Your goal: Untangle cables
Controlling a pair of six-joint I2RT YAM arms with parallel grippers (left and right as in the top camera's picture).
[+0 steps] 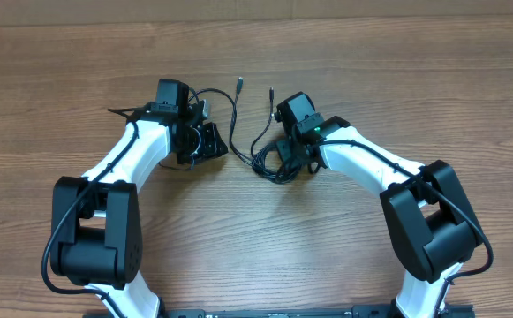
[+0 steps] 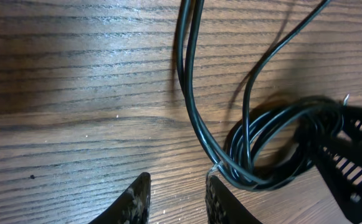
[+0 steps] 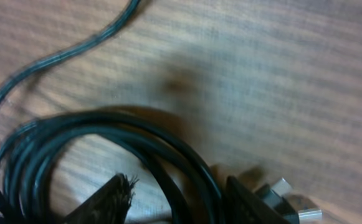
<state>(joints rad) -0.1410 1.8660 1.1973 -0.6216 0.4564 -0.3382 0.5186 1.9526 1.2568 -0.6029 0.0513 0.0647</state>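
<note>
The black cables point(image 1: 269, 163) lie in a loose coil in the middle of the table, with two strands running up to small plug tips point(image 1: 240, 82). My right gripper point(image 1: 281, 162) sits over the coil. In the right wrist view its jaws point(image 3: 179, 183) straddle several coiled strands point(image 3: 168, 143), open, with wood showing beside the left finger; silvery plugs point(image 3: 286, 199) lie just outside the right finger. My left gripper point(image 1: 212, 146) stands open left of the coil, with bare wood between its fingers point(image 2: 177, 186). Two strands point(image 2: 193, 93) brush the outside of its right fingertip point(image 2: 215, 186).
The wooden table point(image 1: 256, 238) stretches on all sides. In the left wrist view the right gripper's slotted black finger point(image 2: 349, 162) reaches into the coil point(image 2: 274, 143) from the right. Both arms' black bases stand at the near edge.
</note>
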